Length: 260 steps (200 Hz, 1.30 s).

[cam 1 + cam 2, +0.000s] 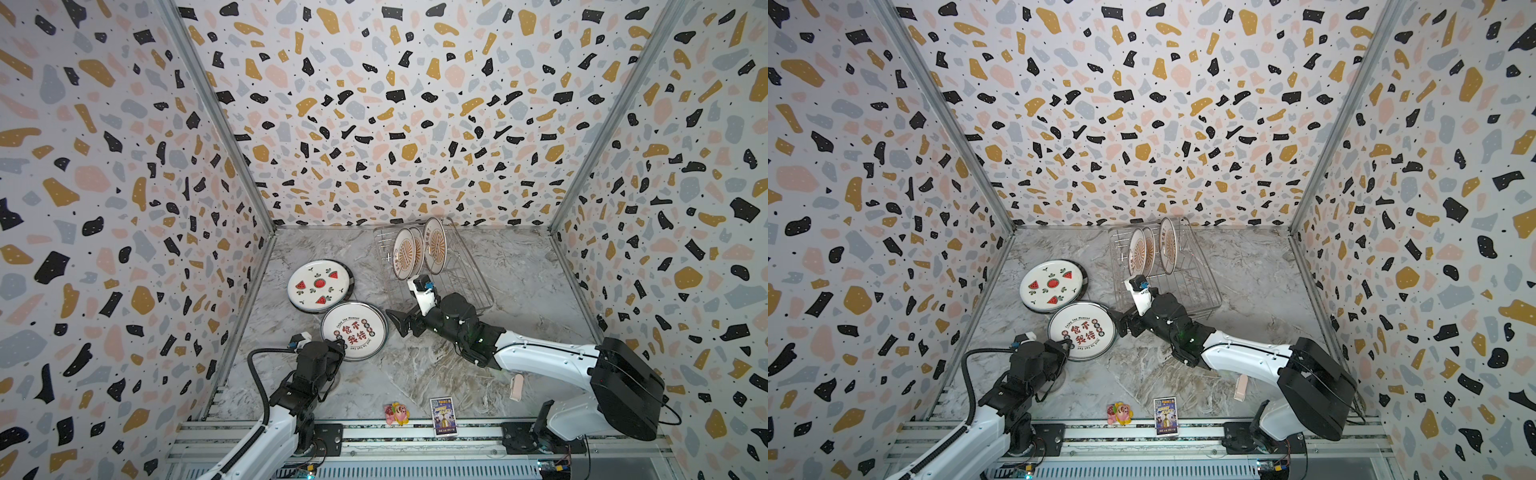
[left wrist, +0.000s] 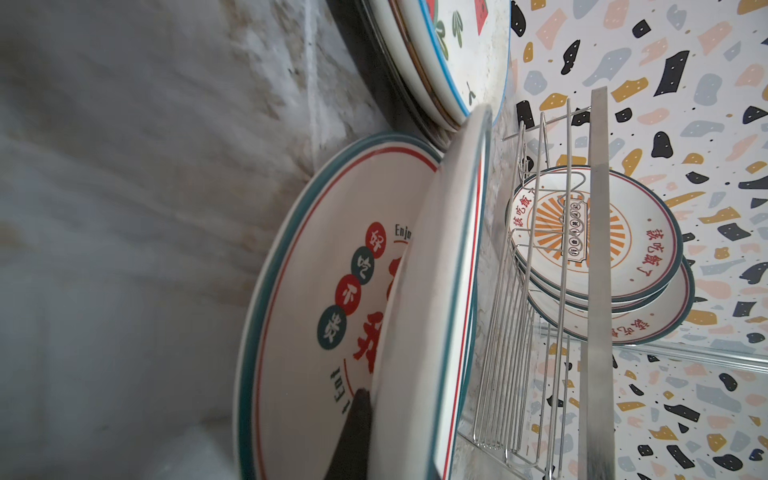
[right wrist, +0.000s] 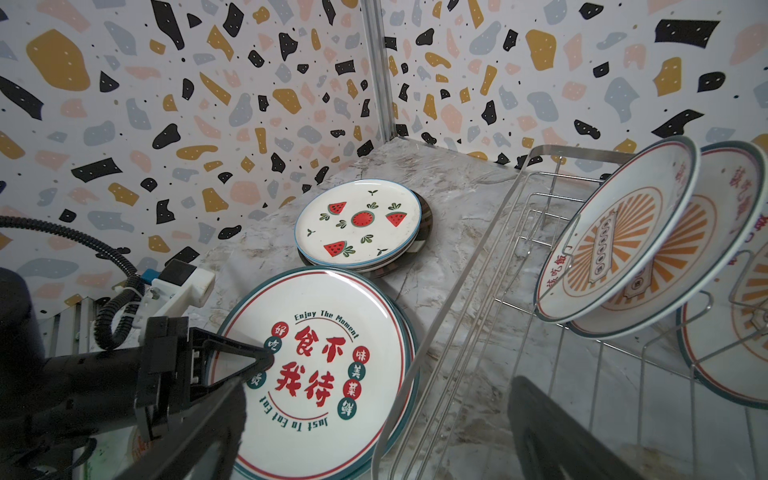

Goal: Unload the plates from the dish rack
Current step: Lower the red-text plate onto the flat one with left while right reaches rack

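Left gripper [image 3: 253,368] is clamped on the round red-lettered ceramic plate [image 3: 316,374], stacking it. The empty, wide-open right gripper [image 1: 401,324] should probably go for the orange-sunburst plates [image 1: 405,253] in the silver wire rack [image 1: 478,291] next.

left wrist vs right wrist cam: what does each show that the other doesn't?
Left wrist only: the held red-character plate edge-on, tilted off a matching plate beneath. Right wrist only: the left gripper shut on that plate's rim, and the full face of the watermelon plate. Both: the dish rack with sunburst plates standing in it.
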Motion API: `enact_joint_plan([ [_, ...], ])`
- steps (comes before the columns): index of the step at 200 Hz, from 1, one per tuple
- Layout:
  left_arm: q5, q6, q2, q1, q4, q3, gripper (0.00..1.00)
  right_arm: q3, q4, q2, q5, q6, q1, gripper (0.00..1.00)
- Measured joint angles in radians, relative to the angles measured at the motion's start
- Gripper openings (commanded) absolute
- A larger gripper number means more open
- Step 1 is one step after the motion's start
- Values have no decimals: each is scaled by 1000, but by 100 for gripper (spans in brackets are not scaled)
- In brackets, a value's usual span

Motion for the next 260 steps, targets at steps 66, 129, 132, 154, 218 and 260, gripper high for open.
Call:
enact_joint_plan([
  [66, -14, -10, -2, 0, 2, 0, 31, 0, 0, 0, 0, 0, 1, 99],
  [129, -97, 0, -50, 0, -32, 6, 51, 0, 1, 0, 5, 0, 2, 99],
  [132, -106, 2, -55, 0, -39, 9, 51, 0, 1, 0, 5, 0, 2, 99],
  [154, -164, 16, -76, 0, -52, 13, 51, 0, 8, 0, 7, 1, 2, 99],
  [218, -224, 66, -22, 0, -46, 34, 45, 0, 15, 0, 14, 0, 2, 99],
  [260, -235, 72, 23, 0, -39, 34, 42, 0, 15, 0, 19, 1, 2, 99],
])
